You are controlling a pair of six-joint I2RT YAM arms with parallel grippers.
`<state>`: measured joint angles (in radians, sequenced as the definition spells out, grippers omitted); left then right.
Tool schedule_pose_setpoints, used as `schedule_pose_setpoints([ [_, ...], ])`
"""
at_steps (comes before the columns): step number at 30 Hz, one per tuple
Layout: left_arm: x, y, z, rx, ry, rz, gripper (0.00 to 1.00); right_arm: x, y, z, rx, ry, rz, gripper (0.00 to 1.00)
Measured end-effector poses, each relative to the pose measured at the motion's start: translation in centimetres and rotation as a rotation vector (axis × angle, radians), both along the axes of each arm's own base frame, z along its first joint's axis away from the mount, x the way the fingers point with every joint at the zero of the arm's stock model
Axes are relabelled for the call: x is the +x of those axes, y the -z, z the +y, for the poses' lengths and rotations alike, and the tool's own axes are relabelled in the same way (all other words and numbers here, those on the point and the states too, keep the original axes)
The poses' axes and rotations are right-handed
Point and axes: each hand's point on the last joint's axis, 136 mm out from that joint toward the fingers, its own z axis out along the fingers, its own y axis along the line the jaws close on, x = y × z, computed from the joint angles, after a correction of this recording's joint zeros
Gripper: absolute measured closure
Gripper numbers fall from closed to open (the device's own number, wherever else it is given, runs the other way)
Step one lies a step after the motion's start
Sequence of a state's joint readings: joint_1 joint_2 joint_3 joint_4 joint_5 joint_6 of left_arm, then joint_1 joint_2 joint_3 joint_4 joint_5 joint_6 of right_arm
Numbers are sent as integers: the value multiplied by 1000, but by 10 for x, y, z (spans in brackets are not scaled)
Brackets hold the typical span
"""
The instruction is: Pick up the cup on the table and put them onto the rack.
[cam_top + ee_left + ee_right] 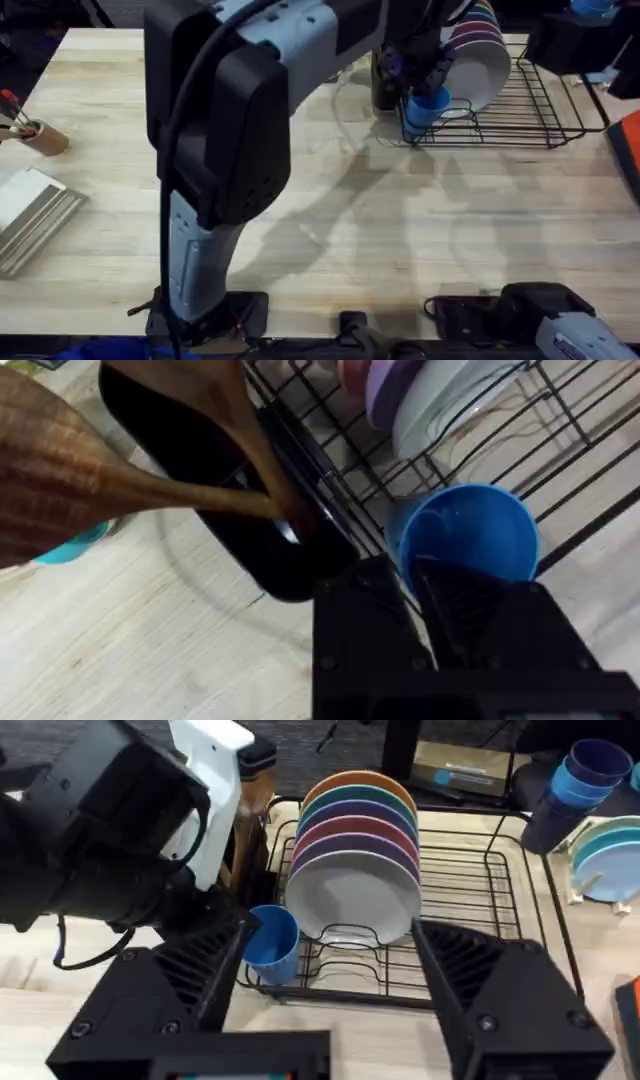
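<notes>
The left gripper (428, 92) grasps the blue cup (428, 108) at the rack's (540, 120) near-left corner; next, lower and release.

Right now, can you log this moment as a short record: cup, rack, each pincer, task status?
cup: blue cup, held upright at the rack's front-left corner
rack: black wire rack, coloured plates in a row with a white plate in front
left pincer: left pincer shut on the cup's rim
right pincer: right pincer open, holding nothing, facing the rack
status: cup at the rack, not released
</notes>
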<state>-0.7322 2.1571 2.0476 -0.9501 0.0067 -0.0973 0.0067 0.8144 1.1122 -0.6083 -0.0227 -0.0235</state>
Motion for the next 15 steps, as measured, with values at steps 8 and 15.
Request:
schedule_pose_setpoints([
  [8,0,0,0,0,1,1,804,0,0,0,0,0,0,5],
  [15,-4,-3,4,16,0,18,762,0,0,0,0,0,1,5],
])
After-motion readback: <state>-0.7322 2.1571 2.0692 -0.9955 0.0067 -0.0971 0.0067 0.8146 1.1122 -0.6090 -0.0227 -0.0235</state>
